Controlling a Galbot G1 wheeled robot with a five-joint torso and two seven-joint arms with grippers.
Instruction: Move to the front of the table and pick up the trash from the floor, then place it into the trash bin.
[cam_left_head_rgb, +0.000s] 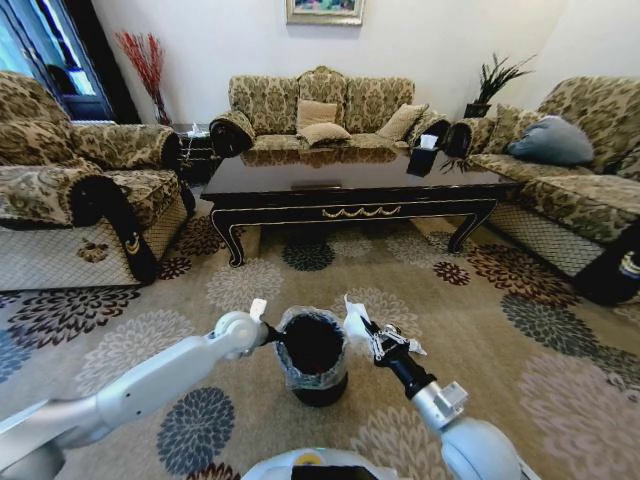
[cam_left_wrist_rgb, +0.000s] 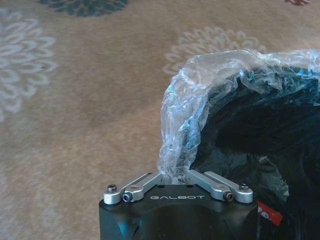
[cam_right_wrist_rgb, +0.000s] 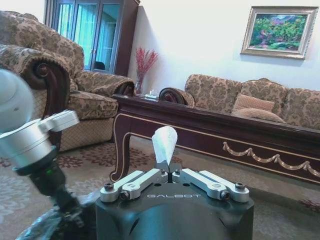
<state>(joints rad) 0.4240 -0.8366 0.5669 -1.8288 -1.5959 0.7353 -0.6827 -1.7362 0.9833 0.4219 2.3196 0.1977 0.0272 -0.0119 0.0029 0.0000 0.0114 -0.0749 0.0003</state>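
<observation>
The black trash bin (cam_left_head_rgb: 318, 388) with its clear liner (cam_left_wrist_rgb: 200, 90) stands on the patterned floor (cam_left_head_rgb: 480, 330) just in front of me. My left gripper (cam_left_head_rgb: 266, 334) is shut on the liner-covered rim (cam_left_wrist_rgb: 174, 172) at the bin's left side. My right gripper (cam_left_head_rgb: 362, 330) hovers at the bin's right rim, shut on a piece of trash, a flat white wrapper (cam_left_head_rgb: 352, 312) that stands up from its closed fingertips (cam_right_wrist_rgb: 169, 172) as a pale leaf (cam_right_wrist_rgb: 164, 142). A red scrap (cam_left_wrist_rgb: 270, 215) shows inside the bin. The dark table (cam_left_head_rgb: 350, 185) lies beyond the bin.
Patterned sofas stand to the left (cam_left_head_rgb: 70, 180), behind the table (cam_left_head_rgb: 320, 105) and to the right (cam_left_head_rgb: 560, 170). A tissue box (cam_left_head_rgb: 425, 150) sits on the table. My left arm's wrist (cam_right_wrist_rgb: 30, 142) is across the bin from the right gripper. Open carpet lies between bin and table.
</observation>
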